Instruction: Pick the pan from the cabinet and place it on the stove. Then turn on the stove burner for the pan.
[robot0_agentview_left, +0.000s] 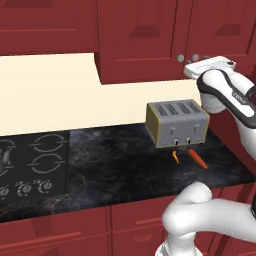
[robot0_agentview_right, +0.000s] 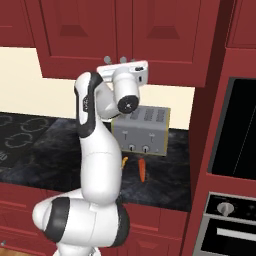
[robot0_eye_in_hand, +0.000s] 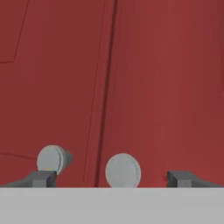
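Note:
The cabinet (robot0_agentview_left: 145, 40) (robot0_agentview_right: 165, 35) (robot0_eye_in_hand: 166, 87) is a dark red wall cabinet, and both doors are closed. The pan is hidden. My gripper (robot0_eye_in_hand: 111, 178) (robot0_agentview_left: 194, 63) (robot0_agentview_right: 116, 63) is raised up against the doors at the seam, and it is open. One round silver knob (robot0_eye_in_hand: 123, 170) lies between the two fingertips (robot0_eye_in_hand: 40, 177) without touching them. The other knob (robot0_eye_in_hand: 52, 158) sits just above the left fingertip. The stove (robot0_agentview_left: 35, 160) (robot0_agentview_right: 20, 137) is a flat black cooktop at the far left of the counter, with its small knobs (robot0_agentview_left: 25, 189) along the front.
A grey four-slot toaster (robot0_agentview_left: 176, 122) (robot0_agentview_right: 142, 130) stands on the dark marbled counter below my hand. A carrot (robot0_agentview_left: 198, 158) (robot0_agentview_right: 141, 170) and a small orange piece (robot0_agentview_left: 175, 157) (robot0_agentview_right: 124, 161) lie in front of it. A tall red unit with a built-in oven (robot0_agentview_right: 235, 130) closes off the right.

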